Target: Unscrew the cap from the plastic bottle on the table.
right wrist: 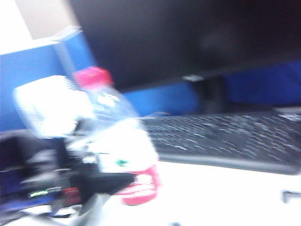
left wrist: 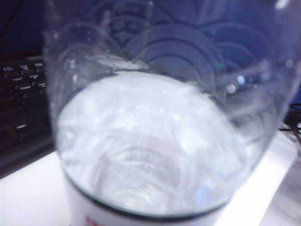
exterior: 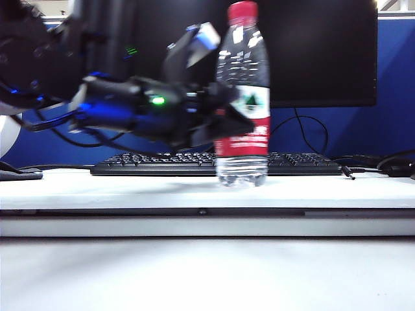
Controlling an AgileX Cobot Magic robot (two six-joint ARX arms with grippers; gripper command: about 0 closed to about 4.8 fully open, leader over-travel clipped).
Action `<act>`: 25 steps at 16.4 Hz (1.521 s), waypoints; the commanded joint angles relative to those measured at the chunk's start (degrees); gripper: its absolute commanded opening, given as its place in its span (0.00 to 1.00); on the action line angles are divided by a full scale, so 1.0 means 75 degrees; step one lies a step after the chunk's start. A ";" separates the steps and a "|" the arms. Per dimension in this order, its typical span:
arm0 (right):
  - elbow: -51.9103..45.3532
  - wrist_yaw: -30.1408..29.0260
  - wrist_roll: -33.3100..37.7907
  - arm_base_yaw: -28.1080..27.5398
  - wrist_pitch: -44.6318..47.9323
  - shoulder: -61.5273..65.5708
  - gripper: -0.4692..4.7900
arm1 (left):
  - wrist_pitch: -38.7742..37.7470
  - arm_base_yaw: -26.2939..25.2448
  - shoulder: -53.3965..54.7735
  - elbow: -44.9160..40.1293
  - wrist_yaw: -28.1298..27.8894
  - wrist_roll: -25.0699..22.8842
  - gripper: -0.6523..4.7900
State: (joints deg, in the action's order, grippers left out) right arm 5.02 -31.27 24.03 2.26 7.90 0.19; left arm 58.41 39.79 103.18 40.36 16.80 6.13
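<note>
Left tool (exterior: 224, 120) level, clamped round plastic bottle (exterior: 242, 97).

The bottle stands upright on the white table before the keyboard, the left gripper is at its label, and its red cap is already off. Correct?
Not quite: the cap is on the plastic bottle, as the exterior view shows. The rest holds: it stands upright on the table before the keyboard, with the left gripper at its label.
</note>
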 commanded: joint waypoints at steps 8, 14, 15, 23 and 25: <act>0.2952 -0.0501 -0.1512 0.2384 -0.1204 0.3838 0.58 | -0.0350 -0.0609 -0.0012 0.0015 0.2556 -0.0219 0.11; 0.4657 0.1784 -0.2801 0.3876 -0.0606 0.6257 0.75 | -0.0568 -0.0609 -0.0012 0.0015 0.2530 -0.0600 0.11; 0.4721 0.1781 -0.2827 0.3879 -0.0259 0.6484 0.75 | -0.0766 -0.0609 -0.0012 0.0015 0.2532 -0.0825 0.11; 0.4803 0.1839 -0.2806 0.3899 0.1230 0.7848 0.71 | -0.1145 -0.0609 -0.0012 0.0015 0.2384 -0.1195 0.11; 0.4849 0.2017 -0.2809 0.4045 0.1387 0.8043 0.67 | -0.1145 -0.0609 -0.0012 0.0015 0.2381 -0.1195 0.11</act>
State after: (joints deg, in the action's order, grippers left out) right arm 40.88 -17.28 3.09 31.92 15.94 60.34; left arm 53.71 35.27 102.72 40.73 35.81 -1.91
